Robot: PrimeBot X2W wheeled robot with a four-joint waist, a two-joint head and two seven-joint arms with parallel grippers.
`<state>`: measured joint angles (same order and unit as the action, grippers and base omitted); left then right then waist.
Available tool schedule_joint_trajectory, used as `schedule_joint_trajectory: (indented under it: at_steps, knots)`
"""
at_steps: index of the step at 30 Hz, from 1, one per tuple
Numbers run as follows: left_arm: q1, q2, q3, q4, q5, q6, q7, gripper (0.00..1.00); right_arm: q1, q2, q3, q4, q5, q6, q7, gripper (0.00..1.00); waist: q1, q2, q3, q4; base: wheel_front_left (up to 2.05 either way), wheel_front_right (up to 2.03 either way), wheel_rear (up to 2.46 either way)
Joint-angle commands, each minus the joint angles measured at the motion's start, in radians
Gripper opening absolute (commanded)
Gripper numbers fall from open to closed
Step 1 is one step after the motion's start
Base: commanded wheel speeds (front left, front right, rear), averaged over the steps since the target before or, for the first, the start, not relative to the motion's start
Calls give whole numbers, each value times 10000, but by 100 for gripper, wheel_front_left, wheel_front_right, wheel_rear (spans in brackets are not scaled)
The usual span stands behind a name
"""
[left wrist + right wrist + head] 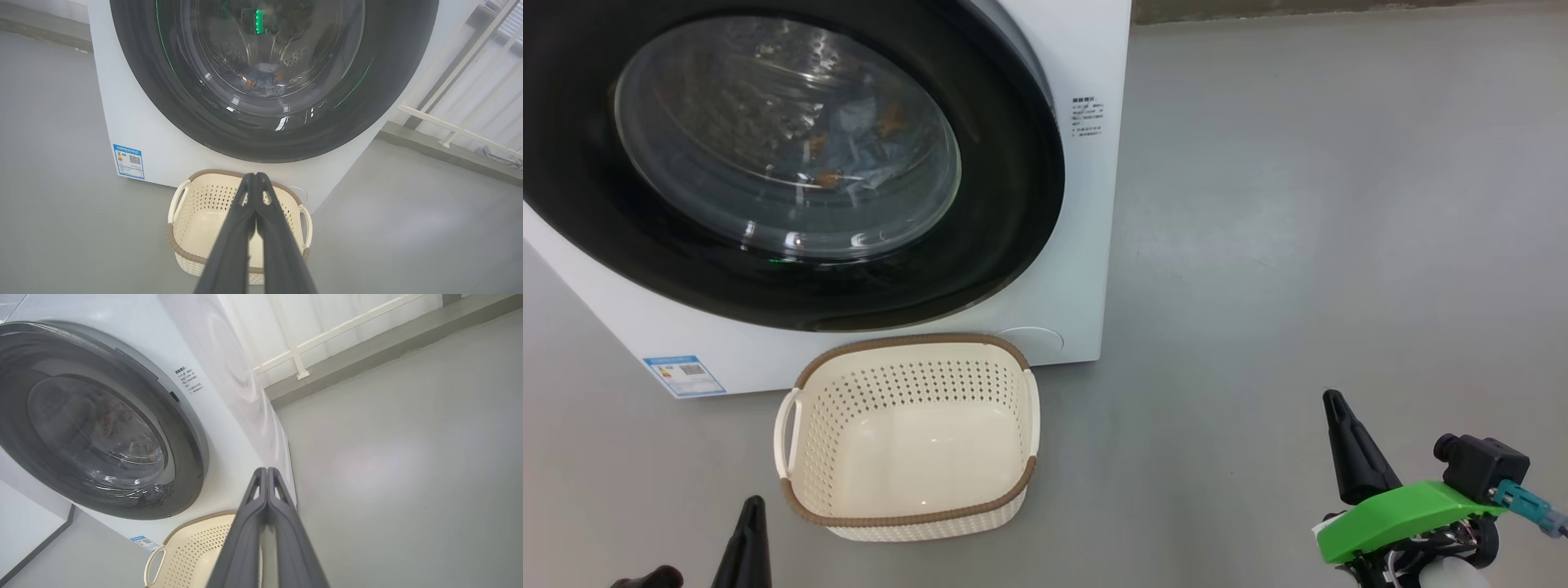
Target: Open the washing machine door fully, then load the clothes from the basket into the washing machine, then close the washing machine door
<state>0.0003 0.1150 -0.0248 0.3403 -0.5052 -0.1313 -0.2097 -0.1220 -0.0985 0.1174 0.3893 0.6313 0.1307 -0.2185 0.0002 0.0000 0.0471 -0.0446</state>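
Seemingly done: black-rimmed round glass door [1013,204] closed over light-blue clothes [849,155], cream perforated basket [915,339] empty, left gripper [256,175] and right gripper [267,470] pinched together, holding nothing.

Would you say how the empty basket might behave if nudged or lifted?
The basket looks like thin perforated plastic, so probably light and fairly stiff. Empty on the smooth floor, it would likely slide rather than tip.

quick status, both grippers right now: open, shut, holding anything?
Left gripper, long dark fingers pressed together: shut, holding nothing.
Right gripper, long dark fingers pressed together: shut, holding nothing.
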Motion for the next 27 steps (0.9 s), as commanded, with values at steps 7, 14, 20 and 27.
schedule_joint_trajectory:
  at_steps: [7,14,20,27]
  knots:
    - [-295,82,207,-295,-827,11,211,0,-241,-56,-251,-359,761,0,246,0,-1,0,-30,30,0,0,0]
    - [-355,32,288,-333,-1520,11,416,0,-219,-29,-380,-429,1384,0,445,0,-1,0,-60,58,0,0,0]
    - [-405,-10,358,-367,-2115,11,593,0,-200,-5,-490,-489,1917,0,617,0,-1,0,-85,83,0,0,0]
    - [-464,-59,439,-406,-2805,11,798,0,-178,23,-620,-559,2536,0,816,0,-1,0,-115,111,0,0,0]
